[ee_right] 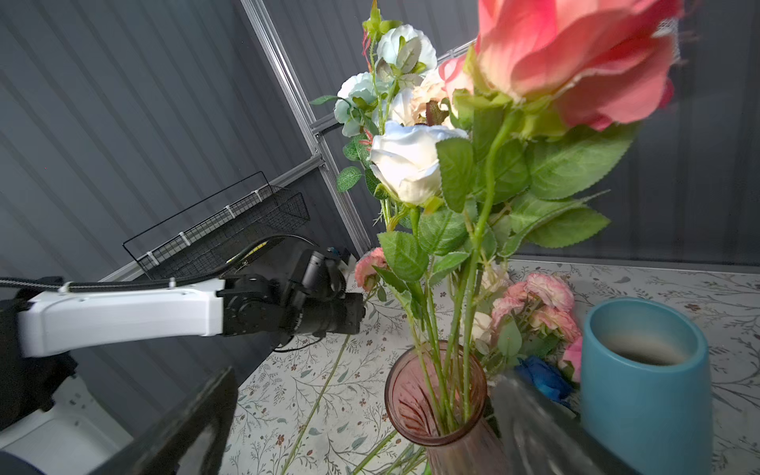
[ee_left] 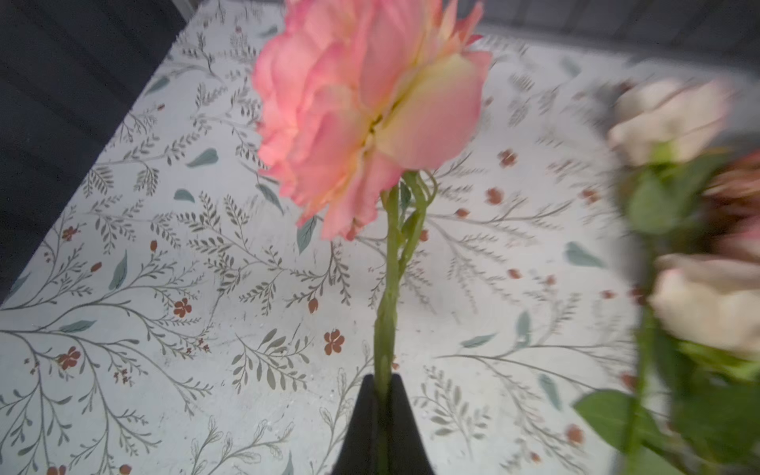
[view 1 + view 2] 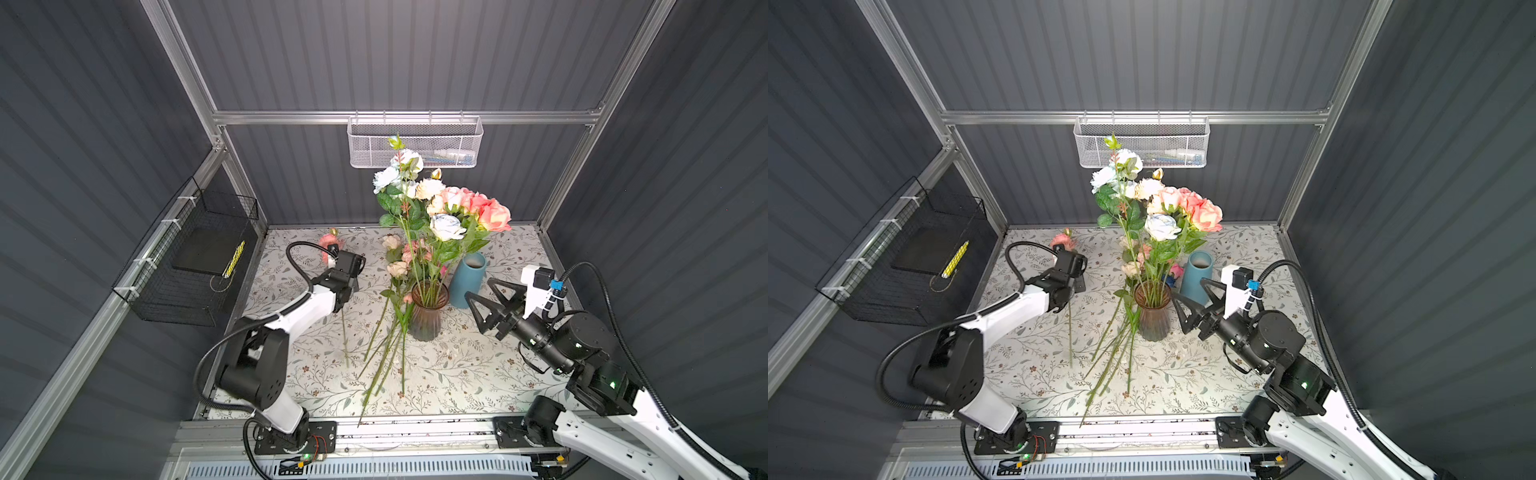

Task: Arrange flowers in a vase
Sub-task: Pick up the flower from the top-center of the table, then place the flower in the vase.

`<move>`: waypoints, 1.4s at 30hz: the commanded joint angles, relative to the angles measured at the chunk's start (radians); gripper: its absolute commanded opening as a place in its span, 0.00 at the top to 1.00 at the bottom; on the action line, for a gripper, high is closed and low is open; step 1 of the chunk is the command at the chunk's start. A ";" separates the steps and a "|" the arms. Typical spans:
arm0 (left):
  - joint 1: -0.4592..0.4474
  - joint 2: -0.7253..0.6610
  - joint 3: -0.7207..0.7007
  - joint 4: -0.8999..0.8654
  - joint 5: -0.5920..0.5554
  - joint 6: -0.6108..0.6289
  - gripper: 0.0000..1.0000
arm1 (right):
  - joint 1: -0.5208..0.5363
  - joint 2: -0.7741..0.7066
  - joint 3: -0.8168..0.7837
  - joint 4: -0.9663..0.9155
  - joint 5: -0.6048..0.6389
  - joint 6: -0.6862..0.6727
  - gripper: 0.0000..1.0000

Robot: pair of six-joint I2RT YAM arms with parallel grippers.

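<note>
Left gripper (image 2: 382, 384) is clamping fully down on the thin green stem of a pink flower (image 2: 366, 119). The bloom is big and ruffled, yellowing toward its base, at the far left of the tablecloth (image 3: 478, 374), with the stem trailing toward the near edge. Right of it, loose flowers (image 3: 398, 269) with cream and pink heads are lying flat, long stems fanning toward the near edge. Glass vase (image 3: 428, 316), ribbed and pinkish, is standing mid-table holding the bouquet (image 3: 449, 208): pale blue, cream, peach and salmon roses, upright, leafy. Blue vase (image 3: 467, 286) is standing just beside it, on its far right. Right gripper (image 3: 478, 288) is hovering near both vases, jaws spread wide, gripping nothing.
</note>
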 commanded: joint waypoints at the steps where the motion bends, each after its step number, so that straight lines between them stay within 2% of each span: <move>1: -0.003 -0.188 -0.035 0.055 0.147 0.014 1.00 | 0.003 -0.013 0.010 0.009 0.020 -0.018 0.01; 6: -0.033 -0.428 0.009 0.068 0.296 0.061 1.00 | 0.002 -0.005 0.018 0.032 -0.005 -0.016 0.01; 11: -0.045 -0.565 0.044 0.162 0.539 0.096 1.00 | 0.003 0.101 0.114 0.052 -0.198 -0.006 0.01; 15: -0.045 -0.597 0.044 0.253 0.796 0.103 1.00 | 0.008 0.236 0.219 0.072 -0.363 0.021 0.01; 16: -0.045 -0.603 0.027 0.307 0.901 0.092 1.00 | 0.013 0.272 0.246 0.085 -0.403 0.028 0.01; 18: -0.045 -0.610 0.004 0.384 1.033 0.072 1.00 | 0.027 0.337 0.296 0.105 -0.477 0.035 0.01; 23: -0.045 -0.551 -0.003 0.557 1.362 -0.048 1.00 | 0.076 0.452 0.383 0.154 -0.502 0.020 0.01; 29: -0.049 -0.535 -0.029 0.693 1.507 -0.140 1.00 | 0.087 0.485 0.393 0.261 -0.488 0.046 0.03; 37: -0.096 -0.505 -0.033 0.696 1.568 -0.127 1.00 | 0.090 0.548 0.448 0.291 -0.496 0.064 0.14; 39: -0.118 -0.495 -0.026 0.674 1.575 -0.104 1.00 | 0.090 0.550 0.455 0.303 -0.498 0.066 0.22; 42: -0.131 -0.481 -0.015 0.622 1.547 -0.075 1.00 | 0.090 0.578 0.464 0.307 -0.497 0.068 0.51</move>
